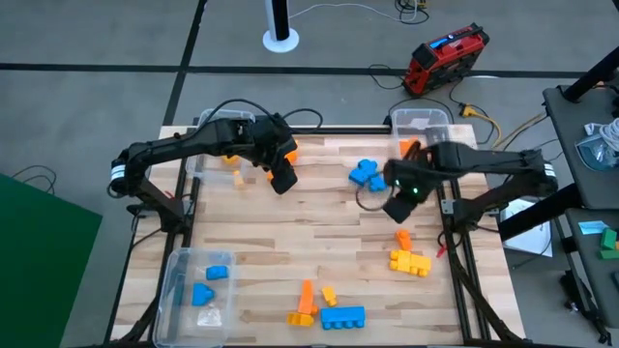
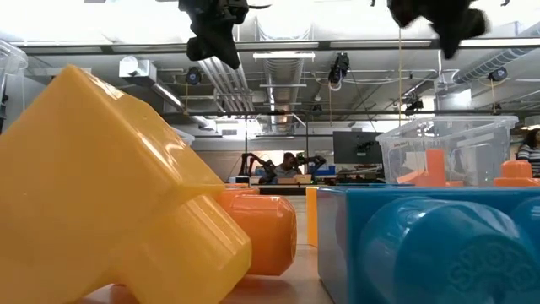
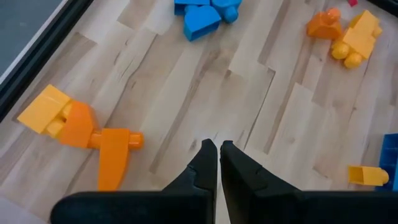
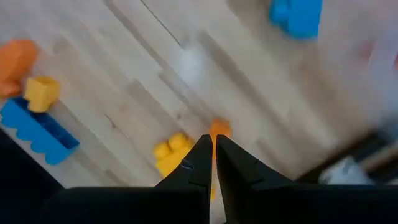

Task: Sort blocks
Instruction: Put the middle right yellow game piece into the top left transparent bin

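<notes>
Blocks lie loose on the wooden table (image 1: pixel 290 232): a blue cluster (image 1: pixel 366 174) at the far middle, an orange and yellow group (image 1: pixel 408 257) at the right, and orange (image 1: pixel 306 304), yellow (image 1: pixel 329 295) and blue (image 1: pixel 343 316) ones near the front edge. My left gripper (image 1: pixel 282 179) hangs shut over the far left part, with nothing in it (image 3: pixel 217 149). My right gripper (image 1: pixel 397 208) hangs shut right of the blue cluster, above the orange and yellow group (image 4: pixel 180 152), and is also empty (image 4: pixel 213 143).
A clear bin (image 1: pixel 184 290) at the near left holds blue blocks. Another bin (image 1: pixel 208 145) at the far left holds yellow pieces. A third bin (image 1: pixel 430 121) at the far right holds orange ones. Bare wood lies in the table's middle.
</notes>
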Robot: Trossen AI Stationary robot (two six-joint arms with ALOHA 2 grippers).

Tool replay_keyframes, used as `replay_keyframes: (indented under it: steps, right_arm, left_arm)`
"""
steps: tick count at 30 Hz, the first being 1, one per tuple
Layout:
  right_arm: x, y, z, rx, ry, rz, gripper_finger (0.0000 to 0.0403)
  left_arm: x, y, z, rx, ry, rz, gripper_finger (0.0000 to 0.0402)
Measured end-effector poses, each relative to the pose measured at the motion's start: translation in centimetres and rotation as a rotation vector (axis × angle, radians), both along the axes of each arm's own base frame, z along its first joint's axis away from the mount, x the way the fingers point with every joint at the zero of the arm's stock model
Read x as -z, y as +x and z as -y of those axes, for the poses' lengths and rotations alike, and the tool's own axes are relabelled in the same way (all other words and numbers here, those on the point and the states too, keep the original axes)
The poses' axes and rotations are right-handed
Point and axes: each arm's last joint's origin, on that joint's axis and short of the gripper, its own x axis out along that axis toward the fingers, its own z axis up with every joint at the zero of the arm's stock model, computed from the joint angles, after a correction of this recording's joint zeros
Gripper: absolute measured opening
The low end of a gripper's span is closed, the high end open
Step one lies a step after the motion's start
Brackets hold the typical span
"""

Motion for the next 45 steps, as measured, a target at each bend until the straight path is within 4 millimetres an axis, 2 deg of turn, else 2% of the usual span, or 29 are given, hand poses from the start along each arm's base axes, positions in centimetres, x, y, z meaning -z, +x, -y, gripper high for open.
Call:
replay_keyframes:
  steps: [5,11,17,24,31,38,42,45]
  right_arm:
    - [2.7,-0.9,-2.2,0.227,0.059,-0.050,0.0013]
    - [6.8,-0.3,-5.5,0.298,0.102,-0.059,0.0013]
    - [10.7,-0.7,-8.2,0.334,0.141,-0.136,0.0012]
    - [14.0,-1.4,-9.5,0.325,0.095,-0.213,0.0012]
    - [17.0,-0.3,-10.3,0.269,0.015,-0.217,0.0012]
    - [17.1,2.3,-11.2,0.219,-0.002,-0.116,0.0012]
    - [16.2,2.8,-11.2,0.227,-0.023,-0.104,0.0012]
    - [15.1,2.6,-11.2,0.308,0.002,-0.120,0.0013]
  left_arm:
    - [0.0,0.0,0.0,0.021,0.016,-0.003,0.0000]
    - [0.0,0.0,0.0,0.029,0.021,-0.004,0.0000]
    - [0.0,0.0,0.0,0.052,0.038,-0.005,0.0000]
    - [-0.1,0.1,0.0,0.062,0.046,0.001,0.0000]
    - [-0.1,0.1,0.0,0.065,0.049,0.003,0.0000]
    - [-0.2,0.2,0.0,0.064,0.053,0.017,0.0000]
    - [-0.2,0.3,0.0,0.064,0.057,0.030,0.0000]
    - [-0.3,0.4,-0.1,0.063,0.061,0.043,0.0000]
